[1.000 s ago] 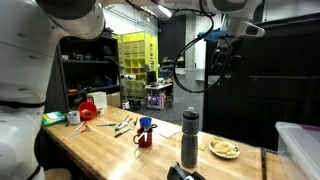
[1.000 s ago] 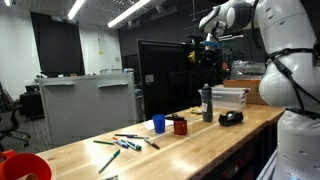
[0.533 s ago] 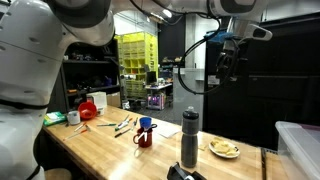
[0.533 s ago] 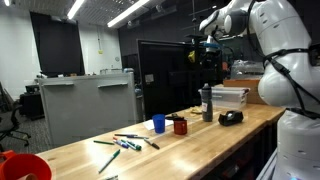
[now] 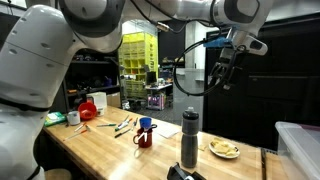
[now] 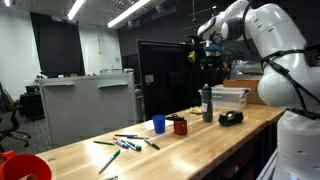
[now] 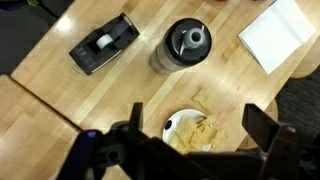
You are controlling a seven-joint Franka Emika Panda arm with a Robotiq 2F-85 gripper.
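Note:
My gripper (image 7: pixel 200 125) is open and empty, high above the wooden table (image 7: pixel 110 100). In the wrist view a white plate of chips (image 7: pixel 188 131) lies right below it, between the two fingers (image 7: pixel 262 125), with one loose chip beside the plate. Beyond it stand a dark bottle (image 7: pixel 188 40) and a black tape dispenser (image 7: pixel 105 42). In both exterior views the gripper (image 5: pixel 222 72) (image 6: pixel 210 62) hangs well above the bottle (image 5: pixel 190 135) (image 6: pixel 207 103). The plate (image 5: pixel 224 149) sits near the bottle on the table.
A white napkin (image 7: pixel 278 32) lies near the table's edge. A clear plastic bin (image 5: pixel 300 145) (image 6: pixel 230 97), a red mug (image 5: pixel 144 137), a blue cup (image 5: pixel 145 123), several pens and markers (image 5: pixel 122 125) and a red bowl (image 5: pixel 88 108) also stand on the table. The tape dispenser (image 6: pixel 231 118) sits by the bin.
The arm has swung and the wrist has tilted, so the gripper now hangs at a slant, slightly lower. Nothing on the table has moved.

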